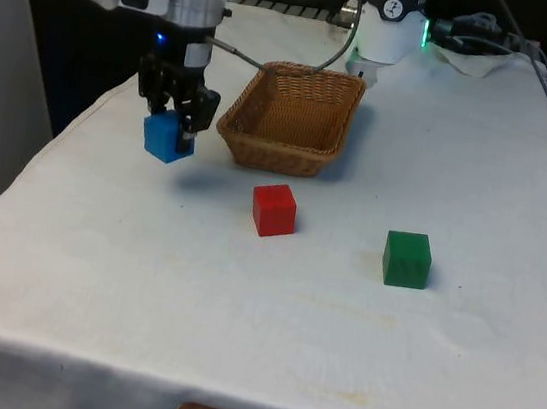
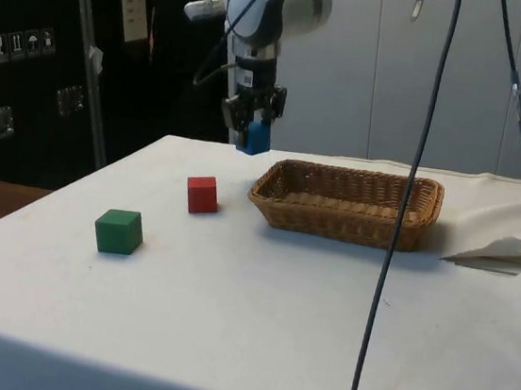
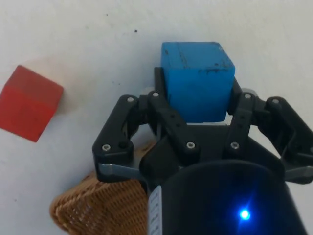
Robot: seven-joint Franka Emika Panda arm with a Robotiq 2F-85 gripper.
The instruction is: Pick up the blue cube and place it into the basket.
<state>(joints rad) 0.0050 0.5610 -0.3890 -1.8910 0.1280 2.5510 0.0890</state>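
The gripper [image 1: 175, 116] clamps the blue cube [image 1: 168, 137], apparently clear of the cloth, just beside the basket [image 1: 290, 156].

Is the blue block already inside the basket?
No, the blue cube hangs in the gripper above the cloth, beside the basket.

Three cubes are showing: one blue cube [image 1: 168, 137], one red cube [image 1: 274, 210], one green cube [image 1: 406, 259]. One wicker basket [image 1: 291, 151] is sitting on the worktop [image 1: 270, 305].
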